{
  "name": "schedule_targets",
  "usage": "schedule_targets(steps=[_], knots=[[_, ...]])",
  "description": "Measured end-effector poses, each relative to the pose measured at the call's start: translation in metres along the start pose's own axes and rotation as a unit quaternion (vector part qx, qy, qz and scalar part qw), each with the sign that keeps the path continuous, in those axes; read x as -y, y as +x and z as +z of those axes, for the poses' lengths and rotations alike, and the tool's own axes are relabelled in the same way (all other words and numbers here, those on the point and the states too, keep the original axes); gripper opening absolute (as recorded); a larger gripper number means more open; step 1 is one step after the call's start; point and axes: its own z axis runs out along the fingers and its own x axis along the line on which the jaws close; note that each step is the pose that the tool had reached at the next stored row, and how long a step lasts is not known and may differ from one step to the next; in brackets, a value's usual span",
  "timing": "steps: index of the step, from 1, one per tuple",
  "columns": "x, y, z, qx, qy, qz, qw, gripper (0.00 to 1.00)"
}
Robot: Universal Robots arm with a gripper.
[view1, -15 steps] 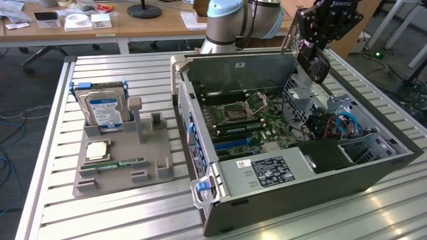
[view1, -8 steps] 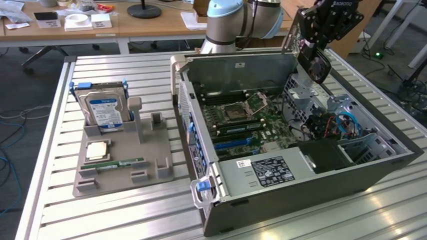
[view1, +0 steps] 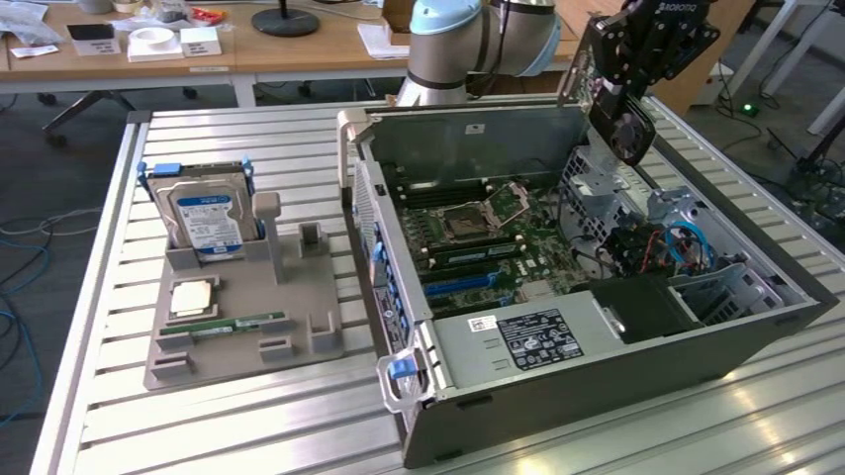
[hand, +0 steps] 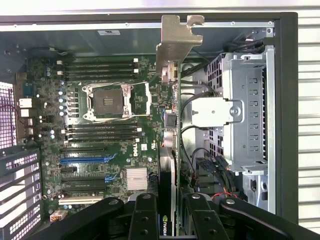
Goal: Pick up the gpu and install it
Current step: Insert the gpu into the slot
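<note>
A: Where is the gpu?

B: Up in the air. The gripper (view1: 626, 87) has its jaws closed tight on the gpu (view1: 626, 131), one jaw on each flat side. The card hangs over the open computer case (view1: 595, 396), by the far end of it.

A: What does the case sit on?

B: A table (view1: 237, 416) made of long silver metal strips. The case lies on its side with the lid off, so you can see the green board (view1: 489, 247) inside.

A: Is anything else on the table?

B: Yes, a grey holder (view1: 311, 341), just beside the case on the exterior view's left. A hard drive (view1: 205, 223) with a blue label stands up in it. A square chip (view1: 193, 294) and a thin green stick (view1: 228, 324) lie flat in it.

A: And the room?

B: Wooden desks (view1: 317, 49) stand behind the table. They have small white things on top, and a round black base (view1: 285, 22) too. Wires (view1: 16, 233) lie on the floor at the exterior view's left.
</note>
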Motion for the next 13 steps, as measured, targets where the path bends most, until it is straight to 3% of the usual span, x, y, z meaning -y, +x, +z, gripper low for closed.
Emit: schedule_targets(steps=[13], knots=[[0.0000, 0.0000, 0.0000, -0.0020, -0.0010, -0.048, 0.9989, 0.26]])
